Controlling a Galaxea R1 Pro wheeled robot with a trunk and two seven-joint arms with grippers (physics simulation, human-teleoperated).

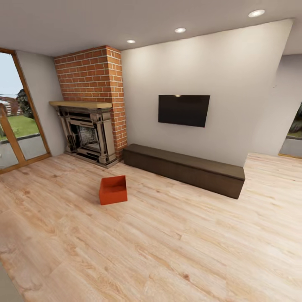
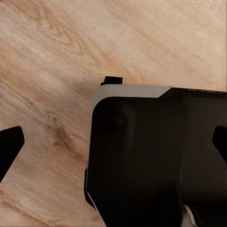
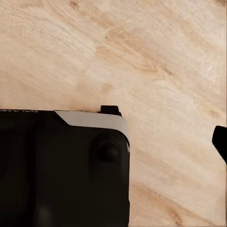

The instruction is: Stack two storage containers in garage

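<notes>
I stand in the living room (image 1: 167, 235), its light wood-plank flooring running wide ahead of me. A long dark low cabinet (image 1: 184, 168) lies along the white wall under a black wall screen (image 1: 183, 110), and a red-brick fireplace (image 1: 90, 105) fills the left corner. One orange-red storage container (image 1: 113, 190) sits on the planks in front of the fireplace, near the cabinet's left end. My left gripper (image 2: 113, 142) shows dark fingertips (image 2: 9, 144) spread wide. My right gripper (image 3: 220, 142) shows one fingertip, so I cannot tell its state.
</notes>
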